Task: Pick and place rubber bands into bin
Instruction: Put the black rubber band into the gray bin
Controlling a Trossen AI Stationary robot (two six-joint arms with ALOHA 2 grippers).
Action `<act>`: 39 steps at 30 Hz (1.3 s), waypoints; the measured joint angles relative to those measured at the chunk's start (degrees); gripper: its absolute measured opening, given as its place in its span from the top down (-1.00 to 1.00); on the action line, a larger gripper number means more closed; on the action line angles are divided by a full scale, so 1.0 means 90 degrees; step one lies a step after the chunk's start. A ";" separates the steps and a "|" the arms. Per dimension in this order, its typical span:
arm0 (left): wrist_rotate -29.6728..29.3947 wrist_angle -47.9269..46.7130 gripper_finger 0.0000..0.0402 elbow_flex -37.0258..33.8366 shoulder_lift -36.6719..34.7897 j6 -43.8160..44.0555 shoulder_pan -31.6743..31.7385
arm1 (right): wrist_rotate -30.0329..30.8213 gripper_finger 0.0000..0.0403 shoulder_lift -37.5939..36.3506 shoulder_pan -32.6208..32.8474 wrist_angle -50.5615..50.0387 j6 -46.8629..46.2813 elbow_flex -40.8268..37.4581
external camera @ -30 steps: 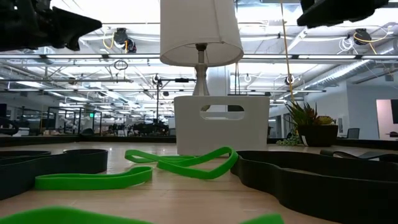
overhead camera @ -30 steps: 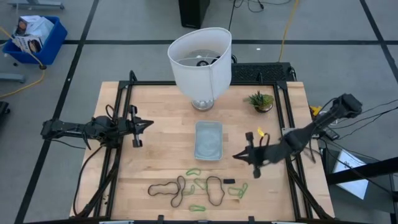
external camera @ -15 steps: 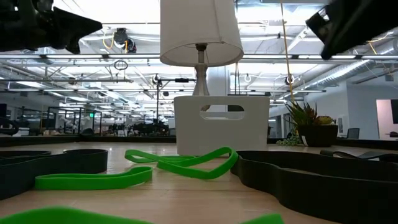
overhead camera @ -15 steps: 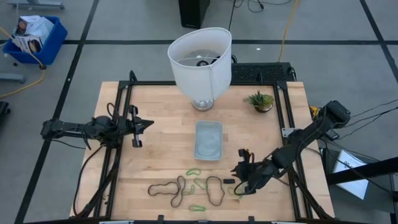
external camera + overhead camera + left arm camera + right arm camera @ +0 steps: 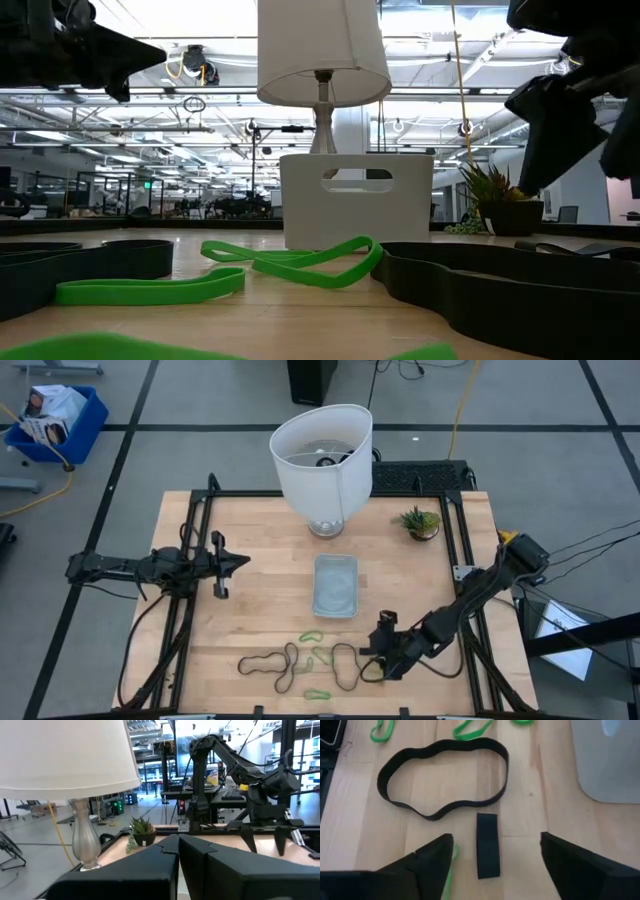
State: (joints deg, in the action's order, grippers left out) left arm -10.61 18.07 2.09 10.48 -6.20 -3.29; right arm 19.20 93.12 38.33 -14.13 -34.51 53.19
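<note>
The right gripper hangs low over the wooden table, fingers spread wide and holding nothing, with a short flat black strip lying between them. Just past that strip lies a large black rubber band, a thin wavy oval lying flat on the wood; smaller light-green bands are scattered close beside it, all on the side of the bin away from the lamp. The bin is an opaque pale grey plastic box with rounded corners, and no bands show in it. In my judgement the bands are very light, soft and floppy, with a matte, grippy surface; they will sag once lifted. The best hold looks to be across a single strand where the loop bows clear of its neighbours. The left gripper waits well off to the bin's other side, fingers pressed together, empty.
</note>
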 joint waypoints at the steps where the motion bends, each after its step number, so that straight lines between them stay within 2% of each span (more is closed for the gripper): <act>1: 0.0000 0.0004 0.90 0.0000 0.0000 -0.0060 0.0000 | 0.0000 -0.50 0.0055 0.0000 0.0075 0.0007 0.0000; 6: 0.0000 0.0006 0.90 0.0000 0.0000 -0.0381 0.0000 | 0.0000 -0.55 0.0364 0.0000 0.0315 0.0013 0.0000; 16: -0.0002 0.0018 0.90 0.0000 0.0000 -0.0463 0.0000 | 0.0033 -0.40 0.0972 0.0000 0.0322 -0.0091 0.0002; 23: 0.0000 0.0018 0.90 0.0000 0.0000 -0.0451 0.0000 | 0.0050 -0.28 0.1072 -0.0007 0.0352 -0.0096 0.0015; 28: -0.0001 0.0018 0.90 0.0000 0.0000 -0.0451 0.0000 | 0.0022 -0.07 0.1056 -0.0010 0.0330 -0.0071 0.0012; 39: -0.0002 0.0018 0.90 0.0000 0.0000 -0.0450 0.0000 | 0.0025 0.58 0.1068 -0.0035 0.0360 0.0127 0.0005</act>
State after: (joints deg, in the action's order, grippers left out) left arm -10.63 18.24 2.09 10.48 -10.25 -3.29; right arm 19.42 102.74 38.01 -10.89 -33.37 53.23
